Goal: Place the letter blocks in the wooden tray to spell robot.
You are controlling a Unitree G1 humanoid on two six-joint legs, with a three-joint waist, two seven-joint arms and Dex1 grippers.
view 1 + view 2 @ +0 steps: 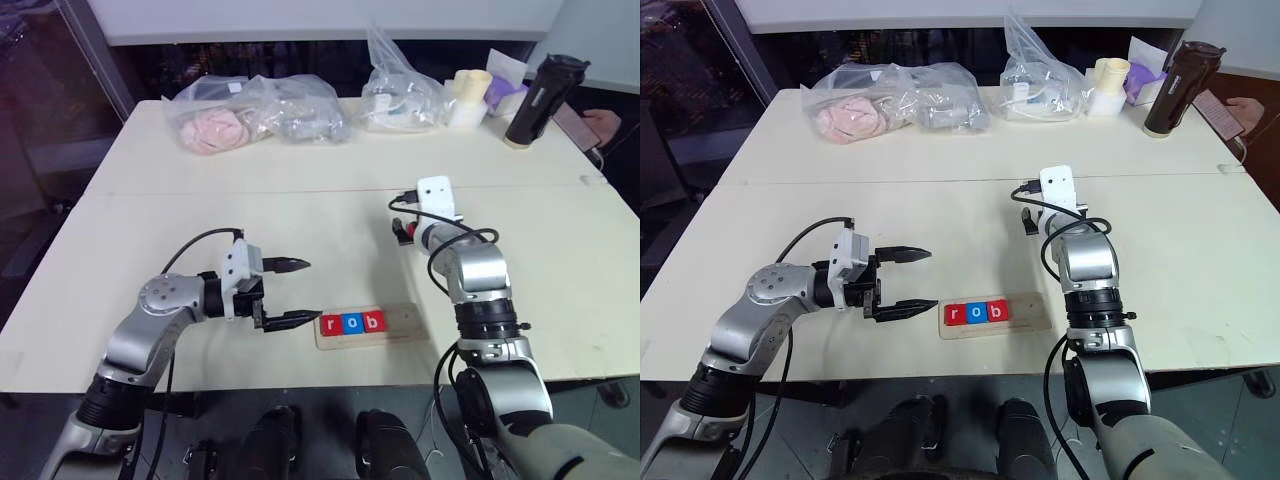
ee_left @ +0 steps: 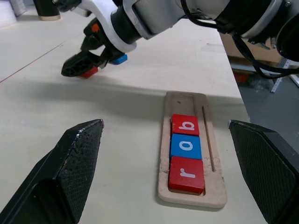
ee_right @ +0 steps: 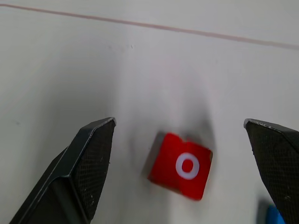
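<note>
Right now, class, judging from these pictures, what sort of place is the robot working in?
Probably a lab or office workroom, not a home: pale work tables pushed together, plastic bags of assorted items at the far edge, and a dark tumbler beside them.

1. The wooden tray (image 2: 192, 148) lies on the desk (image 2: 117, 116), holding three letter blocks (image 2: 186, 149): red r, blue o, red b.
2. The right pincer (image 2: 81, 69) hovers over a red block (image 2: 89, 72) and a blue block (image 2: 119, 59).
</note>
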